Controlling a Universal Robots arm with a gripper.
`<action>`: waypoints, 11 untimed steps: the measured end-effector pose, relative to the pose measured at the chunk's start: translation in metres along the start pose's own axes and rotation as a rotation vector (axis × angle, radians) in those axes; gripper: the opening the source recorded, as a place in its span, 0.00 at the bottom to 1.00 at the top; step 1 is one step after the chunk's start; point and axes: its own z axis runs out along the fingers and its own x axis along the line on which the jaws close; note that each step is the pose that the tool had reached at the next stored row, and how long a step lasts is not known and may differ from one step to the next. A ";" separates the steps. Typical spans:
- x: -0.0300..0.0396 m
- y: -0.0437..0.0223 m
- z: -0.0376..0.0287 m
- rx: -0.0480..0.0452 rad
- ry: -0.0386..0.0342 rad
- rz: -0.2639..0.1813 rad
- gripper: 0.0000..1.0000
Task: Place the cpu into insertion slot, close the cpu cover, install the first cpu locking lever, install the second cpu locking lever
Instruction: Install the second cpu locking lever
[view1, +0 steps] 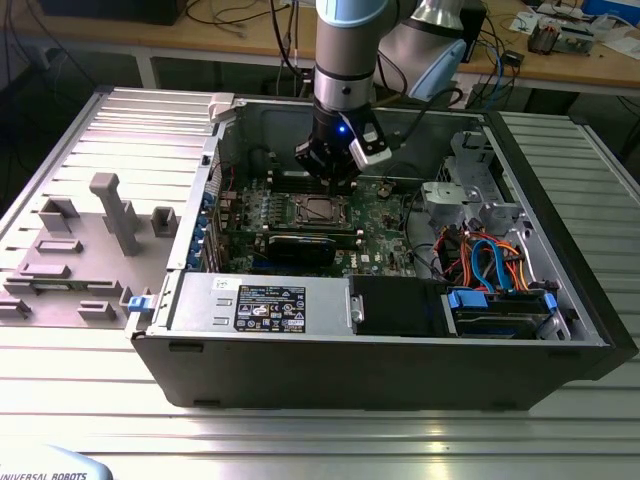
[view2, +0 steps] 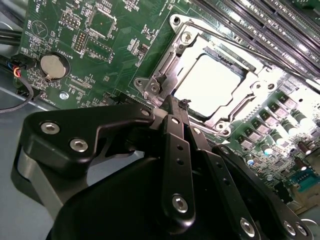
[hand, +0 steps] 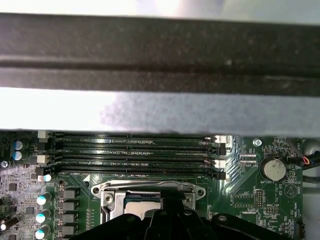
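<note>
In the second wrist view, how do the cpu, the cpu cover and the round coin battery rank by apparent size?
1. cpu cover, framing the chip.
2. cpu, inside its window.
3. coin battery, clearly smallest.

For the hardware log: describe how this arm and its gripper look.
In the exterior view the arm is a thick cylinder, silver-grey with a pale blue band and a dark lower section carrying a small blue light. The gripper is matte black: flat linkage plates joined by shiny round silver bolts, tapering to narrow fingers.
</note>
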 end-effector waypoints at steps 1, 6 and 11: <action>0.0000 -0.0005 0.0000 -0.0001 0.0000 0.000 0.11; 0.0000 -0.0009 0.0000 0.0000 -0.0001 0.000 0.11; 0.0001 -0.0010 0.0000 0.0000 -0.0001 0.000 0.11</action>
